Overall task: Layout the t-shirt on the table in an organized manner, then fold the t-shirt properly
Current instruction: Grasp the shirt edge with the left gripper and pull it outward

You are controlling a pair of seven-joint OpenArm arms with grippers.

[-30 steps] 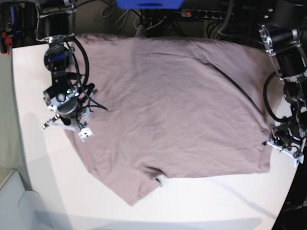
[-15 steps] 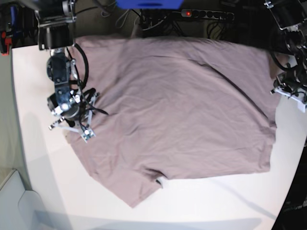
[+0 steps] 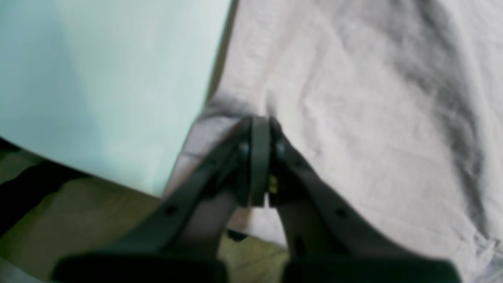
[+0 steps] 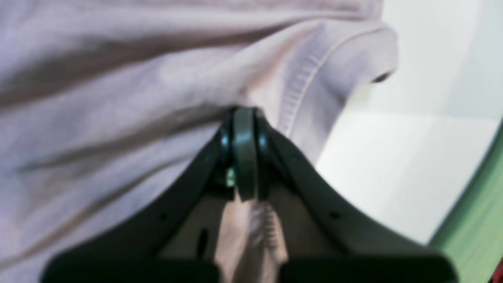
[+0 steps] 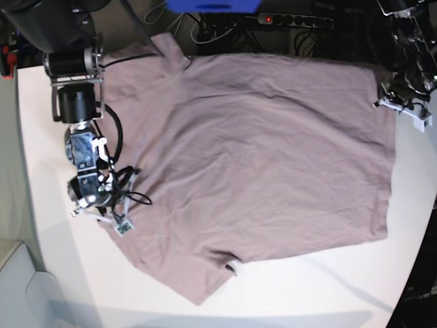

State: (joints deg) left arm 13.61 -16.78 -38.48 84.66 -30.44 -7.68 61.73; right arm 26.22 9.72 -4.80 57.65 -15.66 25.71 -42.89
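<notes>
While the t-shirt (image 5: 252, 164) lies spread on the table (image 5: 41, 130), the left gripper (image 3: 259, 129) and right gripper (image 4: 243, 118) each pinch an edge, jaws clamped on fabric — apparently pulling it taut, smoothing before any fold.

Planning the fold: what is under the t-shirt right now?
Under the t-shirt only the white table shows, bare around its near and side edges. Whatever sits beneath the cloth's middle is covered. The far edge hangs past the table toward cables.
</notes>
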